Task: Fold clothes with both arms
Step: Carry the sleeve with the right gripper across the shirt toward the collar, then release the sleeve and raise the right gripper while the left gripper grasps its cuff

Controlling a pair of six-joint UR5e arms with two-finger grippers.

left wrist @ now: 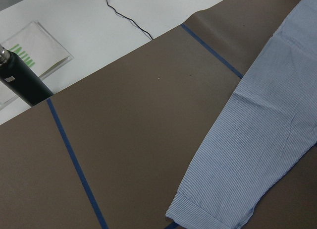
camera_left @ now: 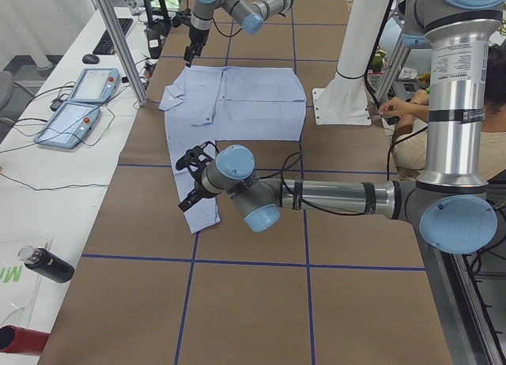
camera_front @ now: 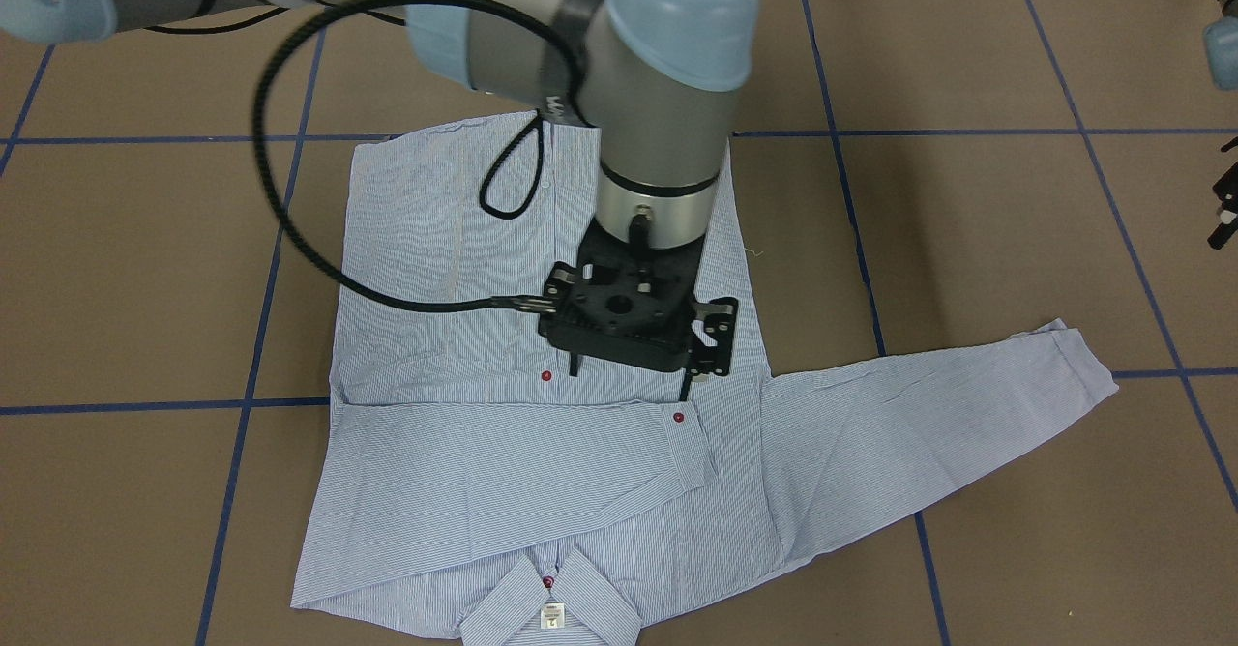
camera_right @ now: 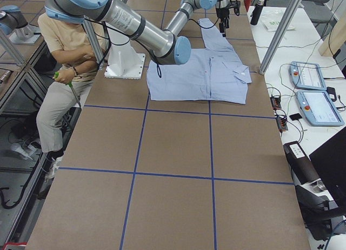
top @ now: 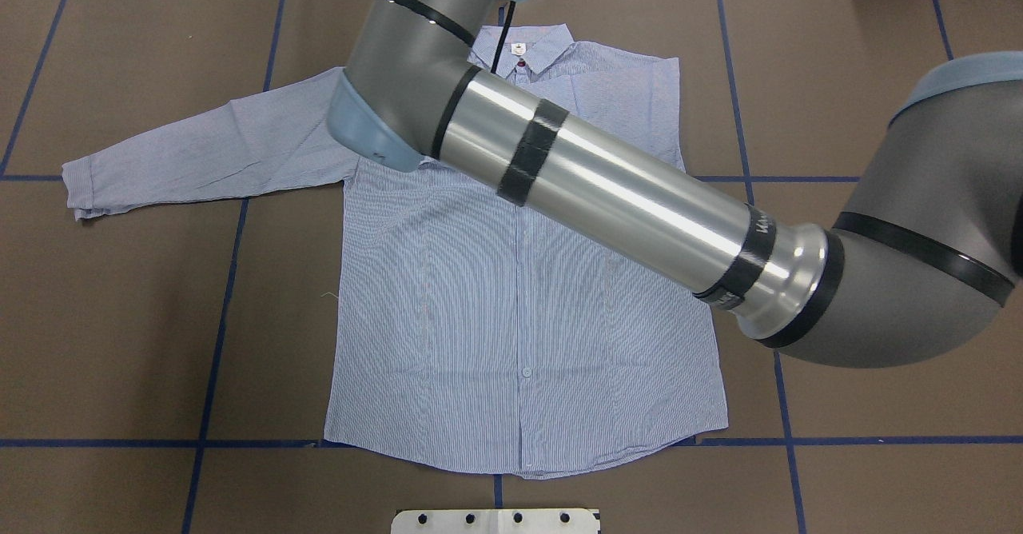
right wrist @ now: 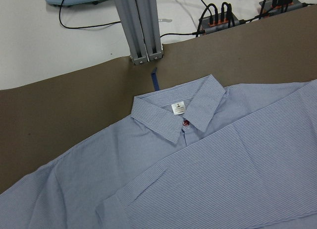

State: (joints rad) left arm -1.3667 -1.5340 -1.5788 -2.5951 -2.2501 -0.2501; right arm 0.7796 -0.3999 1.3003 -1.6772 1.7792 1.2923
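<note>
The striped shirt (camera_front: 464,269) lies flat and buttoned on the brown table, with its collar (camera_front: 551,607) toward the operators' side. One sleeve is folded across the chest, its cuff (camera_front: 689,445) ending near the middle. The other sleeve (camera_front: 928,414) lies stretched out sideways; it also shows in the left wrist view (left wrist: 257,154). My right gripper (camera_front: 632,380) hovers open and empty high above the chest, beside the folded cuff. My left gripper (camera_left: 190,193) hangs high beyond the stretched sleeve's end; it is open and empty.
Blue tape lines cross the table. The white pedestal base (top: 495,522) stands at the robot's edge. A black bottle (left wrist: 22,85) and two control pendants (camera_left: 79,104) lie on the white bench. An aluminium post (right wrist: 143,26) stands past the collar. A seated person (camera_right: 65,60) is beside the pedestal.
</note>
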